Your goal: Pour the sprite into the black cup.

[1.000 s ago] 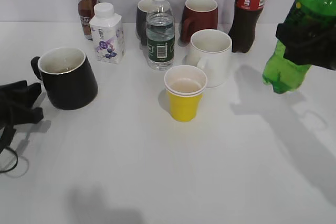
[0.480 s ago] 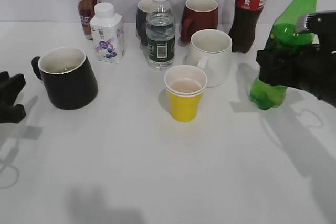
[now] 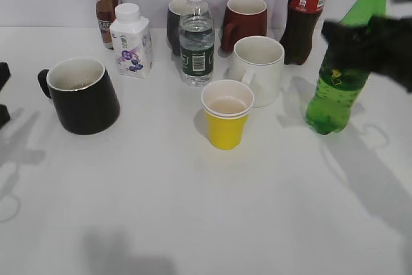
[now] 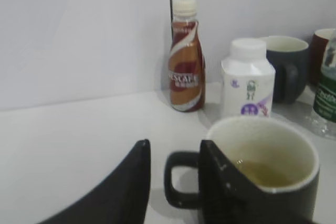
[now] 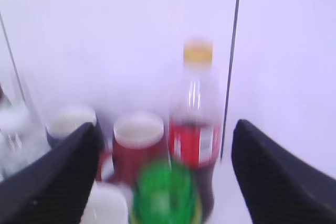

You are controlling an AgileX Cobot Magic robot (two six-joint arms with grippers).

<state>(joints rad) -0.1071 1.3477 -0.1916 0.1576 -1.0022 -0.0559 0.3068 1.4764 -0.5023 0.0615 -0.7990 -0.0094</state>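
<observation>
Exterior view: I'm seeing my right hand (image 3: 370,40) spread wide around the sprite (image 3: 341,75), which is standing on the table (image 3: 193,210); pouring looks done, since the black cup (image 3: 82,94) below my released left hand (image 4: 173,182) is holding liquid.

White tabletop (image 3: 212,210), plain white wall (image 4: 79,30) behind, thin dark vertical seam.

Right wrist view blurred; sprite (image 5: 165,192) cut off (bottom edge).

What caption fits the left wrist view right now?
Open left gripper near the handle of the black cup, pale liquid inside; coffee bottle and milk carton behind.
</observation>
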